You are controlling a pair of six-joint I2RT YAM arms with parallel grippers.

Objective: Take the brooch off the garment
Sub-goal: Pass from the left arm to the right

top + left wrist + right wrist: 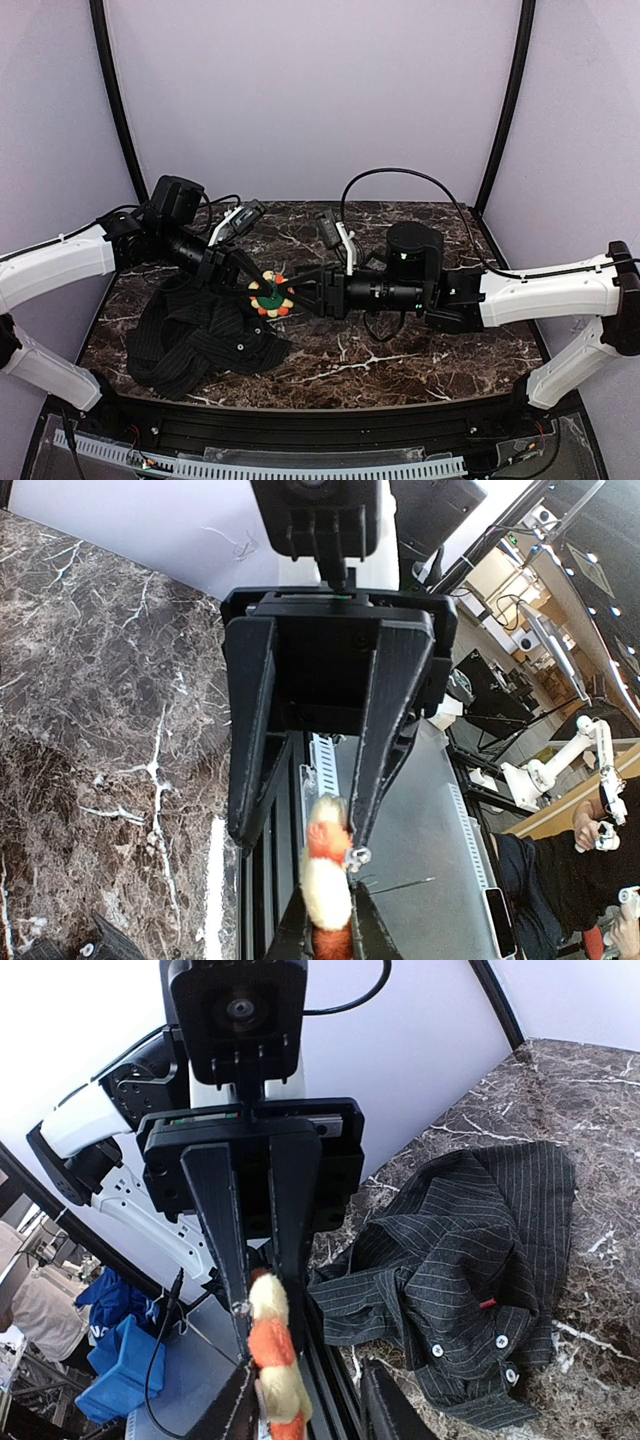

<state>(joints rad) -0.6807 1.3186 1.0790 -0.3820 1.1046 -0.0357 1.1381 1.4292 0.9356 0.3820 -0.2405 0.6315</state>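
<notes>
Left jaws: clamping together on the near edge of the brooch (325,865), holding it in the air above the surface (420,350).
Right jaws: standing apart, straddling the opposite edge; one fingertip (362,810) is touching the metal clasp, the other is standing off with a gap.
Brooch axis: disc is sitting edge-on, its long axis running straight from one set of jaws to the other.
Nearer arm: left, gripping; right is meeting it head-on.
Garment (470,1260): lying crumpled on the surface, below and toward the left side, apart from the brooch; no cloth is showing on the brooch.
Judgement: removal is looking done; the next move is calling for a firm left hold and a straight right retreat.
</notes>
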